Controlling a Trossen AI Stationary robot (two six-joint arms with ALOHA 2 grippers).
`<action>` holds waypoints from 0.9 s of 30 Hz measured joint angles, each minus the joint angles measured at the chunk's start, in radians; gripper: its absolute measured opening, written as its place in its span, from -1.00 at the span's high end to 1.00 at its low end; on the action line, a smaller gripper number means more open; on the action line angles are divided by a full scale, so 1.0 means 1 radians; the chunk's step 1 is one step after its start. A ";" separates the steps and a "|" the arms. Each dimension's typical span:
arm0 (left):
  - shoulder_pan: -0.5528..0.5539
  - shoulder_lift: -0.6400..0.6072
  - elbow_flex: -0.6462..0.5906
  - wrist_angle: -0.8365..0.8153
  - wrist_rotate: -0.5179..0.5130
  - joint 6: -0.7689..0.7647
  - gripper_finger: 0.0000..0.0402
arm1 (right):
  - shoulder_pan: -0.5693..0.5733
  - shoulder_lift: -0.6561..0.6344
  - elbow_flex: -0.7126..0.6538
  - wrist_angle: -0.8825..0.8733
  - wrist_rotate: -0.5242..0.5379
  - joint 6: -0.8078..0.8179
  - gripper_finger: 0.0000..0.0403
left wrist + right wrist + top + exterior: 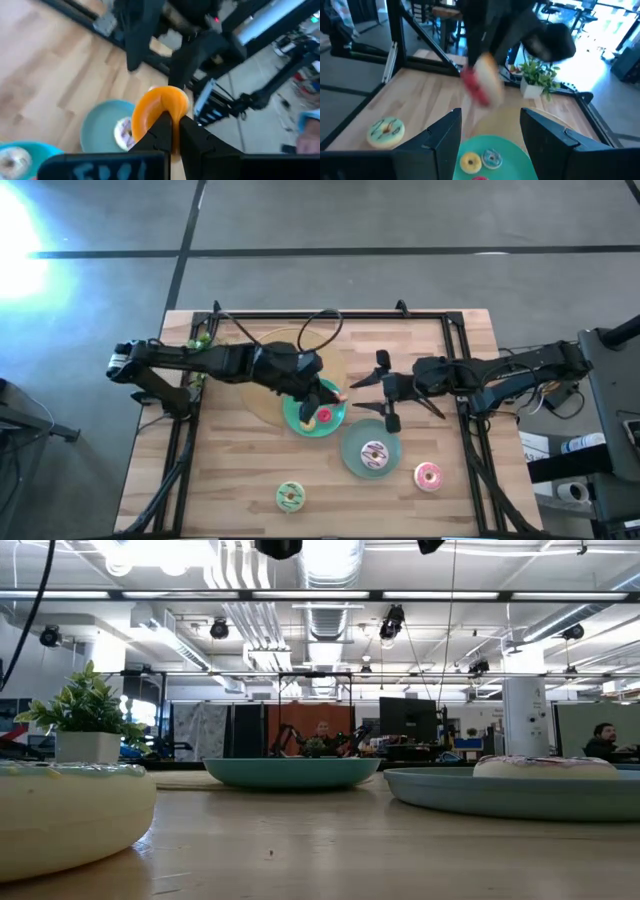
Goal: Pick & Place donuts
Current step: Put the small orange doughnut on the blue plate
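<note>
My left gripper (336, 396) (172, 125) is over the right edge of the green plate (300, 420) and is shut on a small orange donut (159, 106). That plate also carries a yellow donut (470, 161), a bluish ring (491, 158) and a red donut (325, 417). The white striped donut (373, 453) lies on the teal plate (352, 460). The pink donut (428, 476) and the green donut (290, 496) lie on the table. My right gripper (384, 392) (490, 120) is open, just right of the green plate. My left gripper pinches the small orange donut between its two fingers by the rim (150, 122). The ring stands on edge past the fingertips (162, 127). It is lifted clear, above the green plate; the right wrist view shows it blurred in the air (482, 82).
A tan woven disc (262, 385) lies under and behind the green plate. A potted plant (200, 335) stands at the far left corner. Black frame rails (330, 315) run along the table's edges. Bare wood (230, 460) lies at the near left. People sit in the room beyond.
</note>
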 joint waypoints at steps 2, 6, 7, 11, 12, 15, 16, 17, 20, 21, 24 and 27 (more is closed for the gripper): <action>0.011 0.000 -0.019 0.019 0.042 -0.010 1.00 | 0.000 0.008 0.000 -0.006 0.009 0.001 0.04; 0.015 -0.003 -0.037 0.027 0.078 -0.012 1.00 | 0.000 0.021 0.000 -0.007 0.030 0.031 0.04; 0.015 -0.003 -0.040 0.027 0.083 -0.012 1.00 | 0.000 0.027 0.000 -0.002 0.031 0.037 0.04; 0.032 -0.001 -0.043 0.026 0.096 -0.009 1.00 | 0.000 0.039 -0.001 -0.002 0.030 0.039 0.04; 0.040 0.000 -0.043 0.026 0.097 -0.009 1.00 | 0.000 0.042 0.000 0.003 0.031 0.037 0.04; 0.063 0.002 -0.043 0.030 0.105 -0.008 1.00 | 0.001 0.049 0.000 -0.006 0.031 0.038 0.04; 0.071 0.002 -0.043 0.034 0.111 -0.008 1.00 | 0.002 0.055 0.000 -0.003 0.031 0.038 0.04; 0.076 0.002 -0.043 0.035 0.116 -0.009 1.00 | 0.002 0.057 0.000 -0.003 0.031 0.036 0.04; 0.089 0.002 -0.043 0.034 0.141 -0.011 1.00 | 0.002 0.058 0.000 -0.005 0.031 0.036 0.04; 0.092 0.003 -0.043 0.034 0.152 -0.014 1.00 | 0.002 0.057 0.000 -0.004 0.033 0.036 0.04; 0.093 0.017 -0.043 0.029 0.188 -0.029 1.00 | 0.002 0.057 0.000 -0.008 0.079 0.034 0.04; 0.093 0.031 -0.045 0.026 0.195 -0.031 1.00 | 0.002 0.057 0.000 -0.008 0.088 0.020 0.04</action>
